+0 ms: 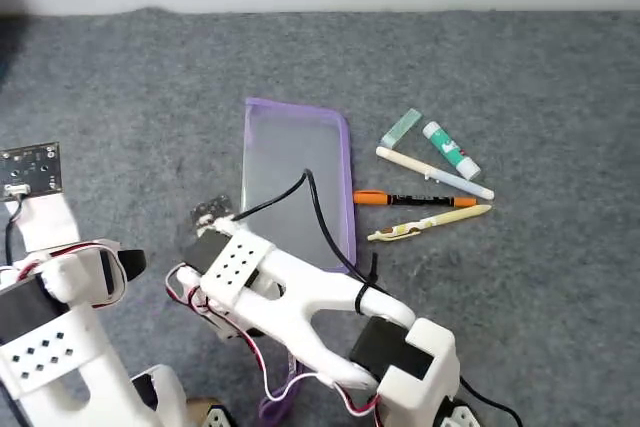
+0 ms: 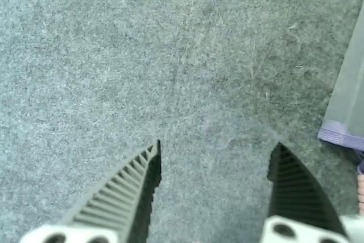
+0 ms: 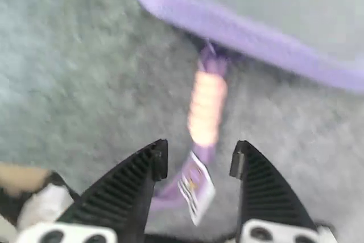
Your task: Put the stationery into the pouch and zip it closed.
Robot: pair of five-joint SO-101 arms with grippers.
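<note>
A flat purple-edged pouch (image 1: 295,172) lies in the middle of the grey carpet. To its right lie the stationery items: a green eraser (image 1: 402,128), a glue stick (image 1: 450,149), a white pen (image 1: 433,173), an orange and black marker (image 1: 413,200) and a cream pen (image 1: 428,224). My right gripper (image 3: 200,152) is open just off the pouch's edge (image 3: 256,32). The zipper pull's peach bead (image 3: 207,106) and white tag (image 3: 196,189) lie between its fingers. My left gripper (image 2: 216,152) is open over bare carpet, with a pouch corner (image 2: 344,106) off to one side.
The right arm (image 1: 300,297) stretches across the near end of the pouch and hides it. A purple strap loop (image 1: 285,392) shows beneath that arm. The left arm (image 1: 50,317) stands at the near left. A pale wall borders the carpet's far side.
</note>
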